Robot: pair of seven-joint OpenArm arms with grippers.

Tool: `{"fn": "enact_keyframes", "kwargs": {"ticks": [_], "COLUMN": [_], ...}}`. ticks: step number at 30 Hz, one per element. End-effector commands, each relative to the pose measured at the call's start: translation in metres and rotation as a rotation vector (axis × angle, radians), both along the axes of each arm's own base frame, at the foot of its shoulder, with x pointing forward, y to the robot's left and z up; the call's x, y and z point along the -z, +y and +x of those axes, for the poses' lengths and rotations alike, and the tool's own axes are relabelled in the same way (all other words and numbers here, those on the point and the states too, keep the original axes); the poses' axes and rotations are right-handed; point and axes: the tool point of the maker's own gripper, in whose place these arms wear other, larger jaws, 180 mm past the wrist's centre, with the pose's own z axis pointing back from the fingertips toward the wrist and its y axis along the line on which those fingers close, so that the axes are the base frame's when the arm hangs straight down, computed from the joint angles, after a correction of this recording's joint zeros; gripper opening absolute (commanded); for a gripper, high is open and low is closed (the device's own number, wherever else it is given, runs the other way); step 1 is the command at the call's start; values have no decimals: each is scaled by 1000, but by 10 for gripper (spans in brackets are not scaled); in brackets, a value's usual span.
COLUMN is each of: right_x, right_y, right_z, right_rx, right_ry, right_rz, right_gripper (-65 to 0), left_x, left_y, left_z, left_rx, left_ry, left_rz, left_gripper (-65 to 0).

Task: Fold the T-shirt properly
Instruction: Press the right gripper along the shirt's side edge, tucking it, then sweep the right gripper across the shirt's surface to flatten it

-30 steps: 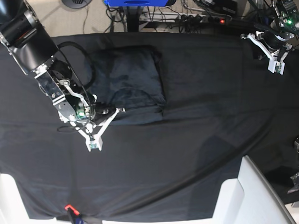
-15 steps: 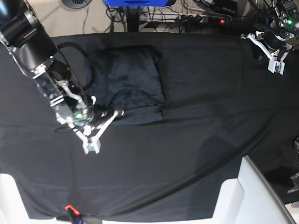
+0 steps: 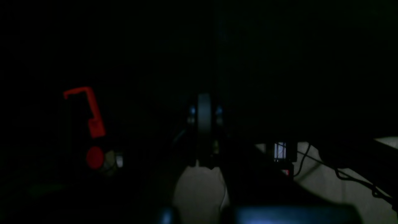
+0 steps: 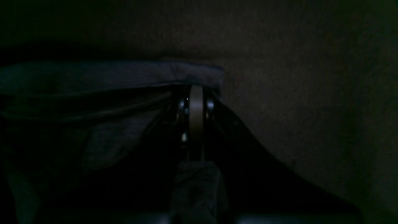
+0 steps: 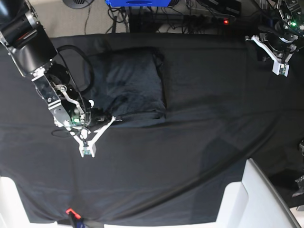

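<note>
T-shirt [image 5: 129,85] was sitting folded into a rough rectangle on the far-left part of the table cloth [image 5: 209,118] in the base view, w/ a few creases across it. Right gripper [image 5: 87,149] was low over the cloth at the shirt's near-left corner, fingers closed on it afaict. Wrist cam on that arm was super dark but showed the shirt's folded edge [image 4: 118,74] right past the fingertips. Left gripper [image 5: 281,69] was way over at the far right corner, well apart from the shirt, closed tight & empty. Its wrist view was mostly black, w/ a red clamp [image 3: 88,109] & a patch of pale floor visible.
</note>
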Motion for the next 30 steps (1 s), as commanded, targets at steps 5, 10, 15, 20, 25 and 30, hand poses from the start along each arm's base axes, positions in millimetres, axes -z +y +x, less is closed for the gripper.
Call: {"fn": "enact_keyframes", "kwargs": {"ticks": [5, 10, 15, 20, 25, 30], "right_x": [-9, 3, -20, -58, -92, -86], "right_y": [-1, 14, 28, 44, 76, 138], "right_z": [18, 12, 21, 26, 11, -28], "right_rx": [16, 18, -12, -68, -140, -348], "right_ry": [-30, 53, -15, -125, -195, -104], "right_rz": [0, 14, 49, 96, 175, 170], "right_gripper": [-650, -536, -293, -410, -507, -425], "left_x": [-9, -9, -9, -9, -9, -9], "left_y": [4, 4, 4, 4, 4, 4], "left_z": [6, 6, 6, 6, 6, 6], "left_rx": [7, 7, 7, 7, 7, 7], "left_ry": [-32, -32, -32, -32, -32, -32], "left_rz": [11, 11, 11, 11, 11, 11], "left_gripper": [-650, -650, -650, -650, -650, -650]}}
